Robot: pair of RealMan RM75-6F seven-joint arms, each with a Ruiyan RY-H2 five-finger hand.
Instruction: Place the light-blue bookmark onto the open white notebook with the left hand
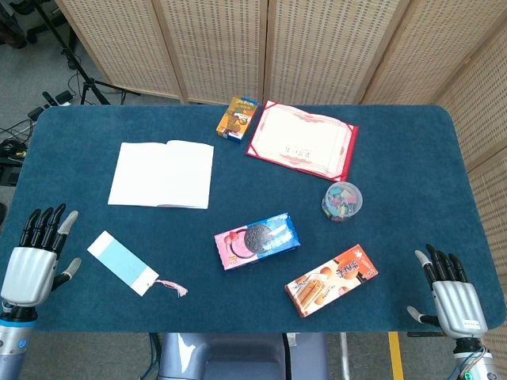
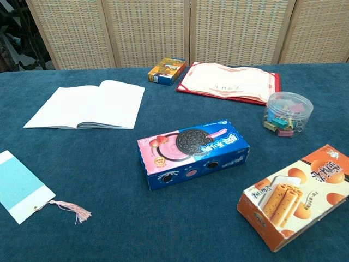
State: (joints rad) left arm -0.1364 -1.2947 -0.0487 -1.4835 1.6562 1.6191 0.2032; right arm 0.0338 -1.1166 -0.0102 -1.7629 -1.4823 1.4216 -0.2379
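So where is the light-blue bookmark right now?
The light-blue bookmark lies flat at the table's front left, just right of the open left hand and nearer than the white notebook.

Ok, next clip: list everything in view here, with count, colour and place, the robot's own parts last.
bookmark: one, light blue with pink tassel, front left, flat on cloth
notebook: one, white, open, behind the bookmark
cookie box: one, blue and pink, centre front
biscuit-stick box: one, orange, front right
small box: one, orange and blue, far centre
certificate folder: one, red-edged, open, far right of centre
clip tub: one, clear, mixed colours inside
table: one, dark blue cloth
left hand: open, empty, front left edge
right hand: open, empty, front right edge
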